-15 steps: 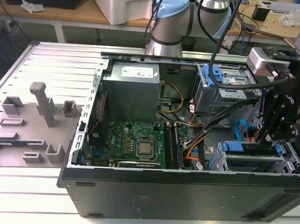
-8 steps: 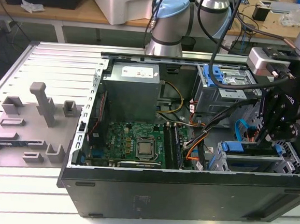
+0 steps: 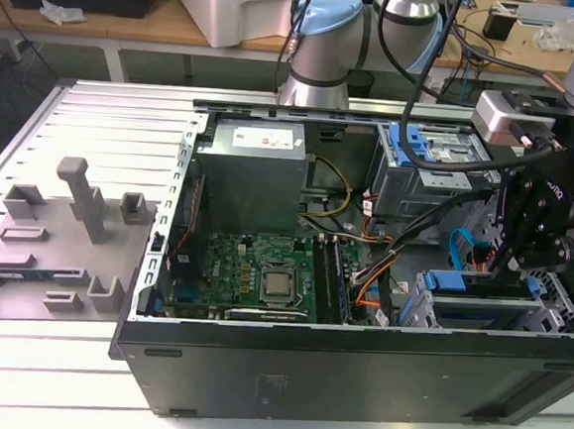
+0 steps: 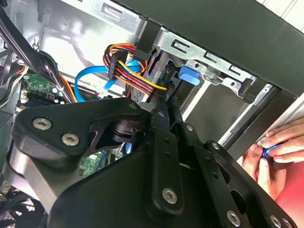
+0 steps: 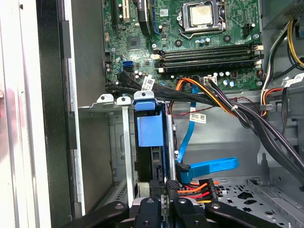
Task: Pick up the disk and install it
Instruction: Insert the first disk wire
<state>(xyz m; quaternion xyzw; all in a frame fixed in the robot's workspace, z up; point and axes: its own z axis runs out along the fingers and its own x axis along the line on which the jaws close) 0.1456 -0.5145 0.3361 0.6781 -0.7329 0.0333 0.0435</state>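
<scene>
The disk (image 3: 480, 285) stands on edge in the silver drive cage (image 3: 429, 310) at the case's corner, on the exterior view's right. In the first wrist view I look along the disk (image 5: 149, 161) to its blue carrier tab (image 5: 145, 130) at the far end, between the cage walls (image 5: 124, 156). My gripper (image 5: 165, 190) is at the disk's near end with its fingertips close together. Whether they pinch the carrier edge is hidden. In the exterior view the gripper (image 3: 510, 264) hangs just above the cage. The second wrist view shows the blue tab (image 4: 189, 75) past the gripper's black linkage (image 4: 142, 166).
Cable bundles (image 5: 228, 104) and a blue data cable (image 5: 209, 166) run beside the cage. The motherboard (image 3: 253, 271), grey power supply box (image 3: 248, 177) and an upper cage with a blue latch (image 3: 421, 151) fill the case. A person's hand (image 4: 275, 147) is outside the case wall.
</scene>
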